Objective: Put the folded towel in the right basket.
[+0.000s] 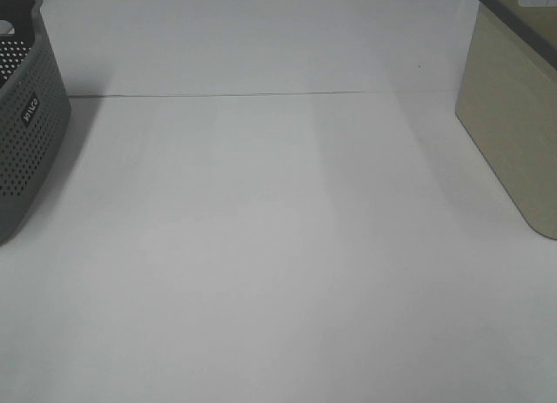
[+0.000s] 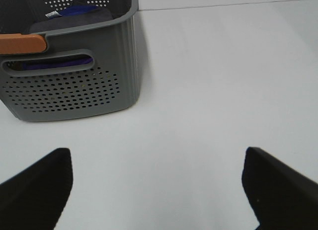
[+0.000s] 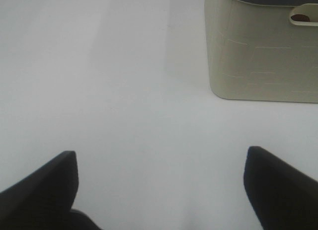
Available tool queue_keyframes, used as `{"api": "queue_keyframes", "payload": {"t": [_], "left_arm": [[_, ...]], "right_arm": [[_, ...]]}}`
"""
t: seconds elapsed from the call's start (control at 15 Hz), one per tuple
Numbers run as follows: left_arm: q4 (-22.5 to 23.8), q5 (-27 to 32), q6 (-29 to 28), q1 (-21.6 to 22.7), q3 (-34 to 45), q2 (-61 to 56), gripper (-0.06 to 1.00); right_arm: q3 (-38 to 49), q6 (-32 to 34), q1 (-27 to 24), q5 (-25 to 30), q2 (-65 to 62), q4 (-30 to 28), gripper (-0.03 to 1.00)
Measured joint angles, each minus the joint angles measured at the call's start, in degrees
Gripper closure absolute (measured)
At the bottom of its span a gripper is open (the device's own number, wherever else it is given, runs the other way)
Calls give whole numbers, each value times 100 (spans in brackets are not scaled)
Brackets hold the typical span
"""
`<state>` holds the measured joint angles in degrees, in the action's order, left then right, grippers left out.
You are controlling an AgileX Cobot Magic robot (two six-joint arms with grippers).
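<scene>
Here, close to each wrist camera, the two grippers hang over the bare white table [image 1: 278, 272] with nothing between their dark fingers. The left gripper [image 2: 156, 190] has its jaws spread wide, one finger [image 2: 37, 188] at each lower corner of its wrist view, and only table surface shows in the gap. The right gripper [image 3: 159, 190] matches it, jaws wide apart and empty, its fingers [image 3: 278, 188] framing blank tabletop. Neither arm appears in the high exterior view. Farther out from the left gripper stands the dark grey perforated basket [image 2: 74, 91], resting on the table with a handle slot in its near wall; an orange piece [image 2: 22, 42] sits on its rim, and grey and purple-blue cloth [image 2: 69, 19] lies inside. In the high view this basket sits at the left edge, a small white label [image 1: 30, 109] on its side. Beyond the right gripper stands the right basket [image 3: 258, 56], beige with smooth solid walls and a dark grey rim, at the right edge of the high view and well apart from the grey one. Through the handle opening near its rim a small patch of dark reddish-brown [image 3: 299, 17] shows, likely the folded towel inside, though too little is visible to be sure. A thin seam [image 1: 261, 95] crosses the table behind both baskets.
</scene>
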<state>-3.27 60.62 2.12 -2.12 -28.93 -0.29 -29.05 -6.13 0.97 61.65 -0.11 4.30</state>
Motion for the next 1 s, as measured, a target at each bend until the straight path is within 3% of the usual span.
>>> {"api": "queue_keyframes", "payload": {"t": [1.0], "left_arm": [[0, 0, 0, 0, 0, 0, 7]], "right_arm": [[17, 0, -46, -52, 11, 17, 12]]}}
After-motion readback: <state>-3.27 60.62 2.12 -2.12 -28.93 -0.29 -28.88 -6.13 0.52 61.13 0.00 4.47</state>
